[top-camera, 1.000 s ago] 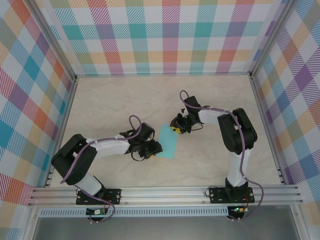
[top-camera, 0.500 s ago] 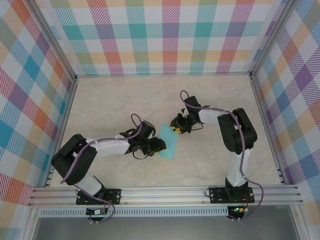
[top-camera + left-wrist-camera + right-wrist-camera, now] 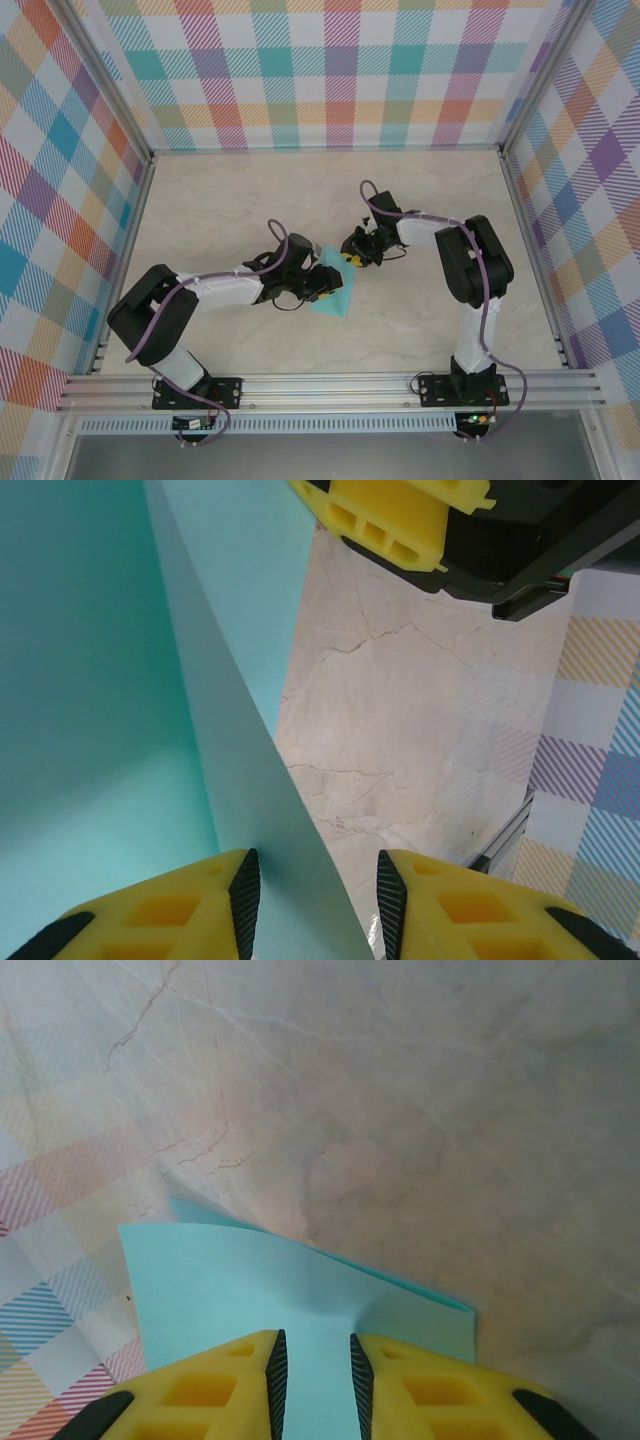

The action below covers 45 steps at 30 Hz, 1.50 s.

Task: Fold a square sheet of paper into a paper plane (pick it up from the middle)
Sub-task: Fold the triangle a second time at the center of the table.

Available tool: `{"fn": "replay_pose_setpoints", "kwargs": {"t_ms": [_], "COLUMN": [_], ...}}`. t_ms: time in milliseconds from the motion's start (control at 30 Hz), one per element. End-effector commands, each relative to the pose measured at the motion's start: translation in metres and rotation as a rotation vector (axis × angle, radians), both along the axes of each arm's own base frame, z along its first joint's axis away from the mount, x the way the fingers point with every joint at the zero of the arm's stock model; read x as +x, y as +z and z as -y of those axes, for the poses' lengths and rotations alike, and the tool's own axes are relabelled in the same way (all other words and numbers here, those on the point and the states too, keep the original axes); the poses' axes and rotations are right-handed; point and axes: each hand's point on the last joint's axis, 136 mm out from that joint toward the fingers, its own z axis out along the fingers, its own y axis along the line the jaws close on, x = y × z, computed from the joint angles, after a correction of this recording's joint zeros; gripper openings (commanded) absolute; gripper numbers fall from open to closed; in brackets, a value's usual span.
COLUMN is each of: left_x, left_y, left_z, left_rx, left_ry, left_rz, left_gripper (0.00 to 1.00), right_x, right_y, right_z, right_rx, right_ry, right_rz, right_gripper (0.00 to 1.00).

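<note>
Seen from the top camera, the sheet of paper [image 3: 335,300] lies near the middle of the marbled table [image 3: 230,210], partly folded. The left gripper [image 3: 320,284] reaches over it from 9 o'clock, and the right gripper [image 3: 350,259] sits at its 1 o'clock corner.

In the left wrist view, a raised flap of the sheet [image 3: 100,680] runs up between the left gripper's [image 3: 315,865] yellow fingers, which stand partly apart. I cannot tell whether they pinch it. A yellow finger [image 3: 385,515] of the right gripper shows at 12 o'clock.

In the right wrist view, the right gripper [image 3: 313,1345] is nearly closed, pressing on the sheet inside its edge, with a lower layer showing beneath.
</note>
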Motion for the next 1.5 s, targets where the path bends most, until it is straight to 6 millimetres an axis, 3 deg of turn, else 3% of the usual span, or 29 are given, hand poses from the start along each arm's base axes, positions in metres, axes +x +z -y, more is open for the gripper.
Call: {"fn": "replay_pose_setpoints", "kwargs": {"t_ms": [0,167,400,700,833,933,1067,1300,1467], "left_x": [0.003,0.007,0.011,0.01,0.009,0.009,0.008,0.007,0.005], "left_y": [0.014,0.007,-0.003,-0.003,-0.005,-0.009,-0.013,-0.022,-0.024], "left_z": [0.017,0.019,0.023,0.024,0.022,0.019,0.014,0.005,0.0], "left_rx": [-0.054,-0.048,-0.047,-0.056,-0.045,-0.028,-0.009,0.029,0.046], "left_ry": [-0.039,-0.039,-0.03,-0.036,-0.037,-0.032,-0.017,0.007,0.014], "left_rz": [0.039,0.036,0.027,0.035,0.035,0.031,0.031,0.027,0.031], "left_gripper": [0.38,0.39,0.43,0.59,0.65,0.6,0.47,0.36,0.33], "right_x": [-0.019,-0.02,-0.013,-0.013,-0.002,0.003,-0.011,-0.062,-0.091], "right_y": [-0.049,-0.049,-0.032,-0.019,0.009,0.04,0.066,0.062,0.066], "right_z": [0.028,0.027,0.022,0.015,0.006,0.001,0.009,0.031,0.031], "right_rx": [-0.16,-0.156,-0.127,-0.09,-0.017,0.035,0.029,-0.004,0.062], "right_ry": [-0.021,-0.02,0.004,0.035,0.062,0.099,0.153,0.225,0.284], "right_rz": [-0.103,-0.105,-0.069,-0.056,0.037,0.131,0.203,0.174,0.147], "right_gripper": [0.27,0.27,0.28,0.31,0.37,0.42,0.46,0.45,0.44]}}
